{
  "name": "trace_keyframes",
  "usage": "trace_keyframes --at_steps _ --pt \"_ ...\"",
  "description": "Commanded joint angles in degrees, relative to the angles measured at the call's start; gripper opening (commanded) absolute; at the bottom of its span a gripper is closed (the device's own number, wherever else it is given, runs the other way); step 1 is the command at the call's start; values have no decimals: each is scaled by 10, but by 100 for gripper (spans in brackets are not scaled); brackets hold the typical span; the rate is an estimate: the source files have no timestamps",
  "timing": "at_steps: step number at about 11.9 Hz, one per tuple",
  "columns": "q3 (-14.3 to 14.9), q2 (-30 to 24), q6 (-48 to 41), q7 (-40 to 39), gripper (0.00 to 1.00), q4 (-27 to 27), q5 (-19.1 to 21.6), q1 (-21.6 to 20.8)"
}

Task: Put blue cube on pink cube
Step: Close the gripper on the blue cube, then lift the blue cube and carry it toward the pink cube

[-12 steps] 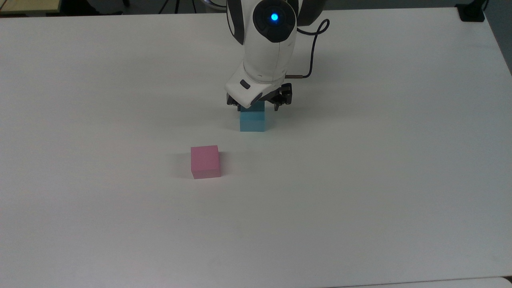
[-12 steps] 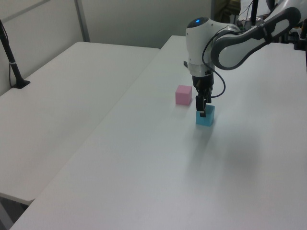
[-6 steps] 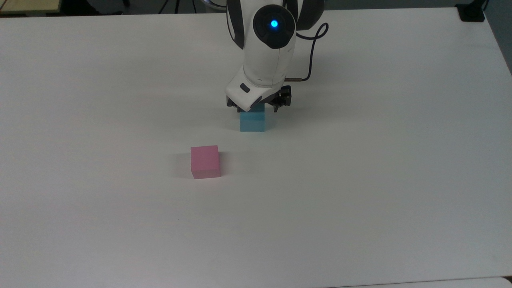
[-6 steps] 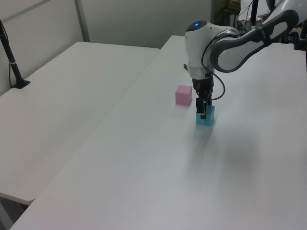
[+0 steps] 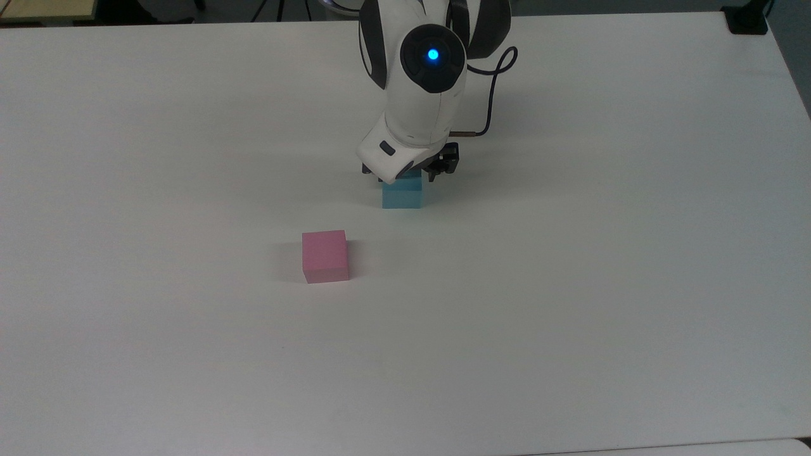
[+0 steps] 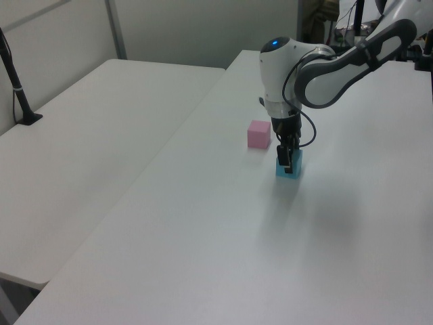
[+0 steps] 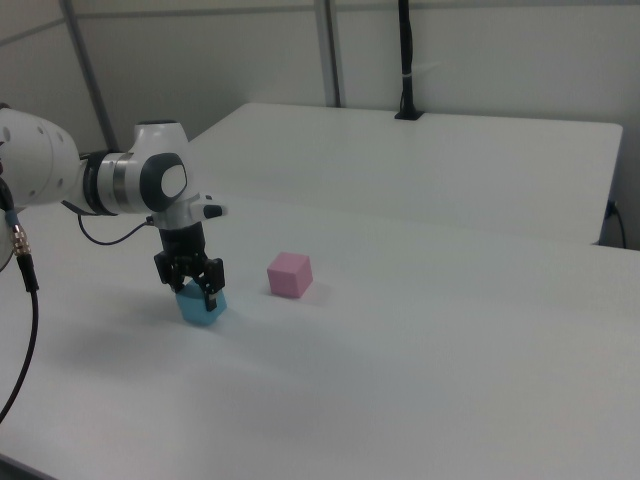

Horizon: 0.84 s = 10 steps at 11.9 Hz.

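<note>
The blue cube (image 5: 402, 194) (image 6: 289, 168) (image 7: 203, 306) rests on the white table (image 5: 570, 285), partly covered from above by the arm's white wrist. My gripper (image 5: 405, 175) (image 6: 285, 158) (image 7: 191, 283) is open and low over it, with one black finger on either side of the cube's upper part. The pink cube (image 5: 325, 255) (image 6: 259, 134) (image 7: 290, 274) sits by itself on the table, about a cube's width away, toward the top view's lower left of the blue one.
A black cable (image 5: 493, 95) loops off the wrist on the top view's right. A black clamp (image 5: 747, 19) sits at the table's far right corner. A second white table (image 6: 88, 135) adjoins, carrying a black post (image 6: 17, 84) (image 7: 405, 60).
The gripper has come down over the blue cube, its fingers now lower around the cube's sides. Neither cube has moved.
</note>
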<state>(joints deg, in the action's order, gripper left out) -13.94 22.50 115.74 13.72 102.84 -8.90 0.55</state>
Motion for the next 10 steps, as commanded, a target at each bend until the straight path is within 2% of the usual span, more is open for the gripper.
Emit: trace_keyframes --at_steps 1,2,3,7,9,10 --pt "-6 10 12 16 31 0 -24 4" --pt "-6 9 11 16 18 0 -24 4" --pt "-6 2 6 15 11 -4 -24 5" --pt "-2 -84 -88 -24 10 -26 -12 16" --pt "4 -122 -147 -68 11 -57 2 27" --pt "18 -140 -188 -102 11 -82 8 32"
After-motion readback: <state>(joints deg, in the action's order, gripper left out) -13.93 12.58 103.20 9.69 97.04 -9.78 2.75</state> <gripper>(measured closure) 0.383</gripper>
